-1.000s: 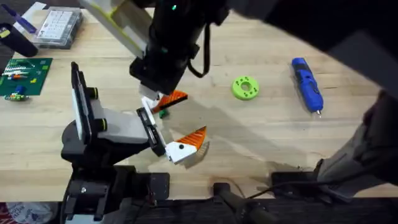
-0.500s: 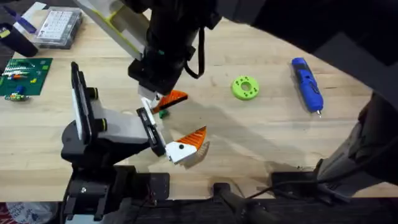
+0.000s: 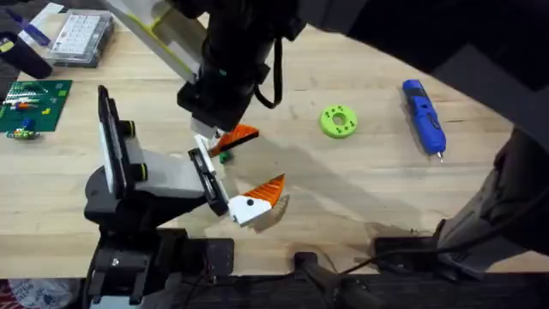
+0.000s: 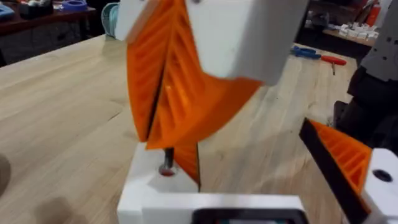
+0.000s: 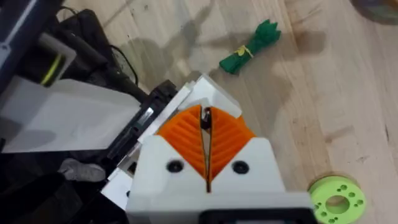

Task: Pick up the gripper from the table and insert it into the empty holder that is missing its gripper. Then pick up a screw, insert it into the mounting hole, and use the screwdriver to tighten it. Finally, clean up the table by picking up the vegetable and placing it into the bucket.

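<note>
The right hand is settling after a slight shift, pads pinching the screw at the hole in the white mount just beneath. The left hand is gaping wide, empty. Tightening is probably coming next, with the screwdriver lying well apart.

Cluttered benches, perhaps shelving, stand behind.

desk: light wood, plank seams
screwdriver: blue, black details
disc: lime green
gripper: orange ribbed, white base
vegetable: green
</note>
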You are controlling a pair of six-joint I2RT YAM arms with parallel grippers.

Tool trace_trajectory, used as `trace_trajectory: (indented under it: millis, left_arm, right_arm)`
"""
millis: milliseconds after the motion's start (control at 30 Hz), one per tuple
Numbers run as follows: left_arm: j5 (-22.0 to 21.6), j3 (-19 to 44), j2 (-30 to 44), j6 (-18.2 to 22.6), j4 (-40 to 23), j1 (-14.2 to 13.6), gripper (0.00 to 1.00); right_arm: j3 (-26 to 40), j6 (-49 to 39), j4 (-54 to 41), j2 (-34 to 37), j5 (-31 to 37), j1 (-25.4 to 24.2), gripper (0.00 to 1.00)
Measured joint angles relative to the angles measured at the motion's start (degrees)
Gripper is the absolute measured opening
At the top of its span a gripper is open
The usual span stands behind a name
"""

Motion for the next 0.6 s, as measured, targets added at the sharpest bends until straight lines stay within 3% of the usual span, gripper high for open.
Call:
trace_trajectory:
  millis: [600]
  left_arm:
    - [0.02,0.00,0.00,0.00,0.00,0.00,0.986]
  right_arm:
    - [-2.01,-0.01,1.07,0.00,0.00,0.00,0.010]
